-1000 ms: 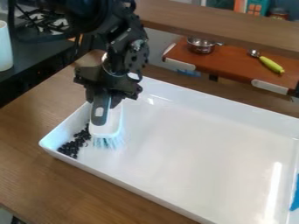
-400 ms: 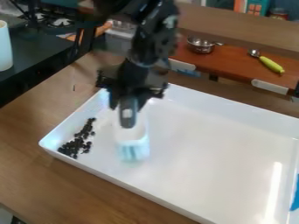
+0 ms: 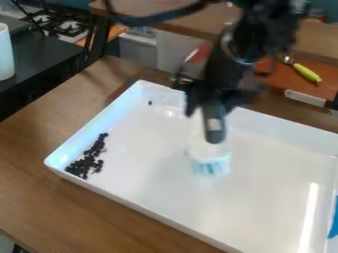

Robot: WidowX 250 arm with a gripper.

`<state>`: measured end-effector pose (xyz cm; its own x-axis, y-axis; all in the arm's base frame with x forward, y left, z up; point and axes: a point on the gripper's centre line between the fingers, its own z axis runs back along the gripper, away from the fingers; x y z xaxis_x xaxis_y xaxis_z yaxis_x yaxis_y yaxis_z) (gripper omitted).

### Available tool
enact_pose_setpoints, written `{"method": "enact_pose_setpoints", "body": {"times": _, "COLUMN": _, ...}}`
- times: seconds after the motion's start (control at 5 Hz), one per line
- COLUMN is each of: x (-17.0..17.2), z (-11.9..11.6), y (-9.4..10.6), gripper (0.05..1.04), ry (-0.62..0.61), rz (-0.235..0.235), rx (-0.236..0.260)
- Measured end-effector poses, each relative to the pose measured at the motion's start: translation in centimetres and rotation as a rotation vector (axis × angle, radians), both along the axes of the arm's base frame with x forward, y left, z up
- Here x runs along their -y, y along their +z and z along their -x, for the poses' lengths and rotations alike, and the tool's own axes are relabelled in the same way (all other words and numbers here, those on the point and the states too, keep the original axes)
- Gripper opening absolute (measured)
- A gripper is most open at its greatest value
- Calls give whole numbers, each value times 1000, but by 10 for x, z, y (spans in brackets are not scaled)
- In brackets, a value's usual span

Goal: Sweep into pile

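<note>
The black gripper (image 3: 214, 101) hangs over the upper middle of the white tray, shut on the handle of a white brush (image 3: 210, 150) with pale blue bristles. The brush points down, its bristles over the tray's middle; whether they touch the bottom I cannot tell. Small black pieces (image 3: 86, 162) lie in an elongated heap along the left wall of the white tray (image 3: 148, 210), well to the left of the brush. One lone black piece (image 3: 149, 103) sits near the tray's far left corner.
Raised walls border the tray on the wooden table (image 3: 46, 207). A blue object (image 3: 334, 222) is at the right edge. Behind stand a reddish-brown shelf with a yellow-green handled utensil (image 3: 306, 72) and a dark counter with a white cup (image 3: 5, 52).
The gripper has moved right with the brush, away from the black pieces. The heap still lies by the left wall, and the lone far piece has come into sight.
</note>
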<state>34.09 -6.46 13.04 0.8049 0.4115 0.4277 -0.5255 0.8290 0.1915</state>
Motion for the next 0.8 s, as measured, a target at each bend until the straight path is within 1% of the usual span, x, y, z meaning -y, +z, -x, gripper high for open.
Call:
{"method": "enact_pose_setpoints", "body": {"times": 0.2, "x": 48, "z": -9, "y": -15, "gripper": 499, "ry": -46, "rz": -12, "rx": -65}}
{"method": "enact_pose_setpoints", "body": {"times": 0.4, "x": 85, "z": -16, "y": -22, "gripper": 499, "ry": -101, "rz": -17, "rx": -72}}
{"method": "enact_pose_setpoints", "body": {"times": 0.6, "x": 106, "z": -17, "y": -31, "gripper": 499, "ry": -143, "rz": -18, "rx": -73}}
{"method": "enact_pose_setpoints", "body": {"times": 0.8, "x": 121, "z": -20, "y": -34, "gripper": 499, "ry": -215, "rz": -7, "rx": -19}}
